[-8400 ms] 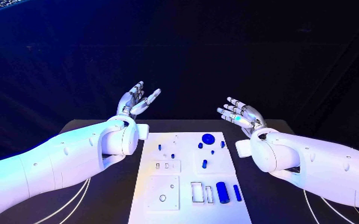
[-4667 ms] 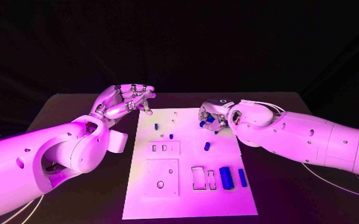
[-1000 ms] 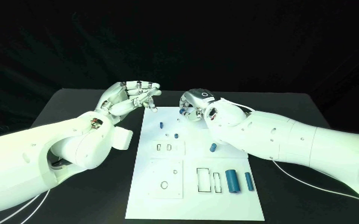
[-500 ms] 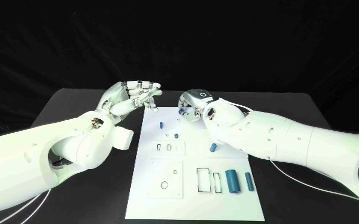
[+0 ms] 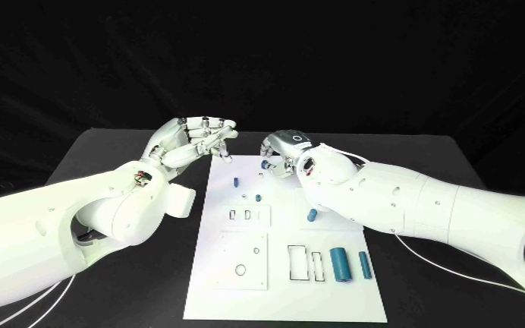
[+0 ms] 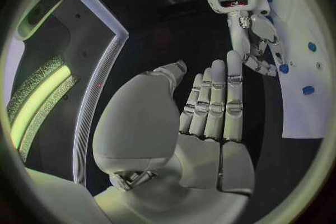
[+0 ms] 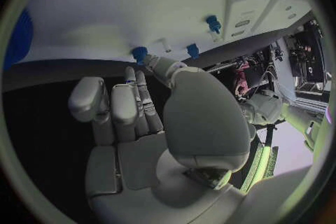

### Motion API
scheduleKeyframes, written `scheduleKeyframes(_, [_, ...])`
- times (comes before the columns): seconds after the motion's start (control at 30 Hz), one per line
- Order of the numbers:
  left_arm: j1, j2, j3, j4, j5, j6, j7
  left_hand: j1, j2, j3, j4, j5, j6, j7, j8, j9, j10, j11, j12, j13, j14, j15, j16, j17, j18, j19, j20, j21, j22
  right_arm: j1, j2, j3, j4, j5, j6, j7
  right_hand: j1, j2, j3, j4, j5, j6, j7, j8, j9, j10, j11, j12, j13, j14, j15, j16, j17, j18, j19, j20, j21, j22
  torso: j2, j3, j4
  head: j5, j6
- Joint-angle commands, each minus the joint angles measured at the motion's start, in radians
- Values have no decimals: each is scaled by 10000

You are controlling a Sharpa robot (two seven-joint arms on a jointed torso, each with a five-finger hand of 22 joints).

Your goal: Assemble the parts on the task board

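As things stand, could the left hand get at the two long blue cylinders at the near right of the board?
Probably not easily. The left hand hovers at the task board's far left corner, while the blue cylinders lie near-right, beside the right arm, which partly blocks a crossing.

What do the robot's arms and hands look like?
Both arms are fat, smooth and white, with small dark screw dots. The left hand and right hand are mostly white with silver metal finger joints. The right wrist carries a little ring mark, and thin white cables trail beside each arm on the black table.
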Motion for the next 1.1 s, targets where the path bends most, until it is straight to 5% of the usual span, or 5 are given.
scheduleKeyframes(0.03, [20, 0, 7, 13, 17, 214, 57, -8, -9, 72, -12, -43, -63, -9, -41, 8, -59, -18, -50, 15, -82, -5, 56, 12, 115, -55, 27, 35, 8, 0, -158, 2, 150, -26, -79, -54, 2, -99, -129, 13, -15, -117, -9, -73, 16, -132, -8, 47, -25, -69, 2, -91, -71, 95, -128, -3, -125, -108, -10, 0, -1, -17, -13])
scheduleKeyframes(0.37, [24, -99, 6, -102, 34, 245, 87, -8, -9, 72, -12, -43, -63, -9, -41, 8, -59, -18, -50, 15, -82, -5, 56, 12, 115, -55, 27, 35, 8, 113, -2004, 147, 2004, 551, -274, -13, 15, -108, -508, 89, 10, -125, -31, -144, 44, -11, -52, 219, -42, -52, -30, -121, -120, 106, -120, -25, -257, -190, -87, 30, -174, 14, 15])
scheduleKeyframes(0.6, [22, -120, 5, -227, 42, 270, 116, -7, -13, 79, -17, -44, -68, -10, -43, 13, -62, -18, -51, 17, -88, -4, 57, 12, 116, -71, 29, 52, 20, 329, -3477, 297, 3148, 2120, 199, 207, 66, -338, -981, 189, 236, -407, -163, -444, 45, 2363, -488, 1970, 924, 239, -363, 544, 753, -86, 447, -295, 449, 819, -148, 86, -306, -25, 52])
scheduleKeyframes(0.8, [20, -152, 4, -253, 43, 312, 132, -7, -13, 79, -17, -44, -68, -10, -43, 13, -62, -18, -51, 17, -88, -4, 57, 12, 116, -71, 29, 52, 20, 414, -4180, 347, 3198, 3228, 1006, 208, 176, -157, -2133, 511, 858, -357, -120, -392, 256, 2460, -495, 11192, 10102, 670, -353, 2151, 3122, -450, 1260, -337, 1829, 2701, -167, 107, -329, -10, 63])
scheduleKeyframes(1.1, [17, -181, 4, -288, 43, 340, 144, -7, -13, 79, -17, -44, -68, -10, -43, 13, -62, -18, -51, 17, -88, -4, 57, 12, 116, -71, 29, 52, 20, 392, -4147, 357, 2524, 3627, 1470, 138, 568, 120, -3706, 1211, 847, -829, 36, -393, 397, 3586, -276, 13605, 12738, 995, -140, 3178, 5085, -629, 1637, -132, 2517, 3649, -148, 113, -303, 15, 39])
